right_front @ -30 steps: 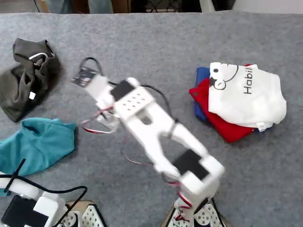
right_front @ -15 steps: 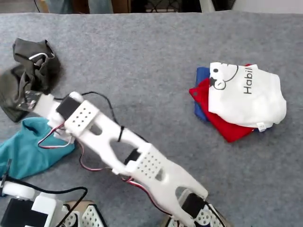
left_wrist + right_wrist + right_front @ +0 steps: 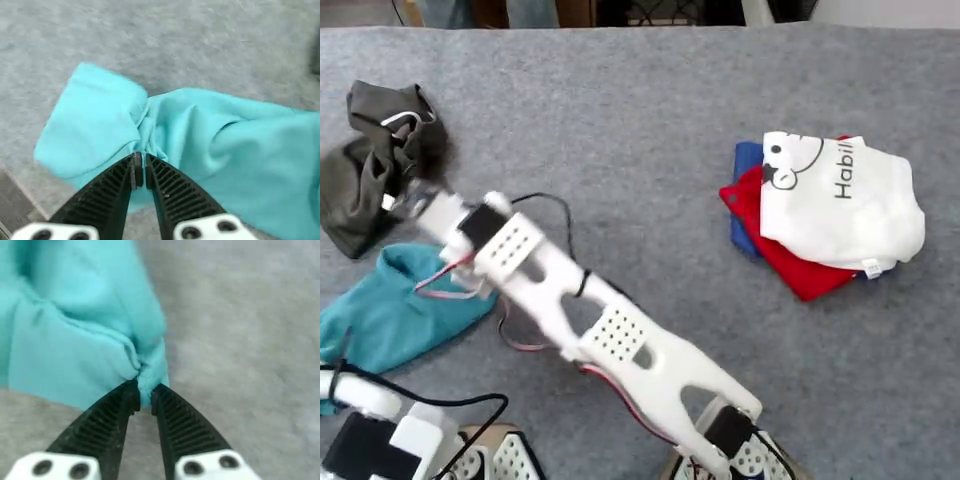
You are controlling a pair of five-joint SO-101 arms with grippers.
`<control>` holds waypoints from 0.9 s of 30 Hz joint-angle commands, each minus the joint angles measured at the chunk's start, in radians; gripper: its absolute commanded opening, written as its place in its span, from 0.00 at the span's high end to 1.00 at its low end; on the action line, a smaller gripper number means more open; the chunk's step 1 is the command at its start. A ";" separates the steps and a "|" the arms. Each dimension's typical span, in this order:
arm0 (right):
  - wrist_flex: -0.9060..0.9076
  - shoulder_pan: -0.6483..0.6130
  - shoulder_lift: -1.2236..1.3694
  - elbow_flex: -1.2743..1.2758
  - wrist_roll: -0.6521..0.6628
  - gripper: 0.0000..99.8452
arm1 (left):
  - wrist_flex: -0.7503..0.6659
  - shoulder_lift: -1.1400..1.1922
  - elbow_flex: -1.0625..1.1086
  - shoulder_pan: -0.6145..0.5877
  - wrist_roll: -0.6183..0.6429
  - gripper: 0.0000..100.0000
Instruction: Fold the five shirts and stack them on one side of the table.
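A teal shirt (image 3: 390, 310) lies crumpled at the table's left front. My right gripper (image 3: 144, 389) is shut on a pinched edge of the teal shirt (image 3: 75, 330); in the high view that arm stretches from the front across to the shirt's right end, its gripper (image 3: 420, 205) lying at the teal cloth's edge. My left gripper (image 3: 140, 162) is shut on a gathered fold of the teal shirt (image 3: 215, 135). A dark olive shirt (image 3: 375, 165) sits bunched at the far left. A white folded shirt (image 3: 840, 205) tops a red (image 3: 790, 262) and a blue one (image 3: 744, 200).
The grey felt table (image 3: 620, 110) runs open across the middle and far side. The left arm's base and cables (image 3: 380, 435) sit at the front left corner. The right arm's base (image 3: 725, 450) stands at the front centre.
The right arm has swung left across the table from the middle to the teal shirt's right end. The teal shirt has shifted slightly there.
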 commanded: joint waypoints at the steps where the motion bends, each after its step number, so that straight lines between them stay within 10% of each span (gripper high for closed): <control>1: 0.012 0.109 -0.162 0.027 -0.017 0.99 | -0.009 -0.008 0.004 0.124 0.000 0.97; 27: 0.002 0.873 -1.607 1.827 0.496 0.99 | -0.129 -0.005 -0.067 0.860 0.425 0.97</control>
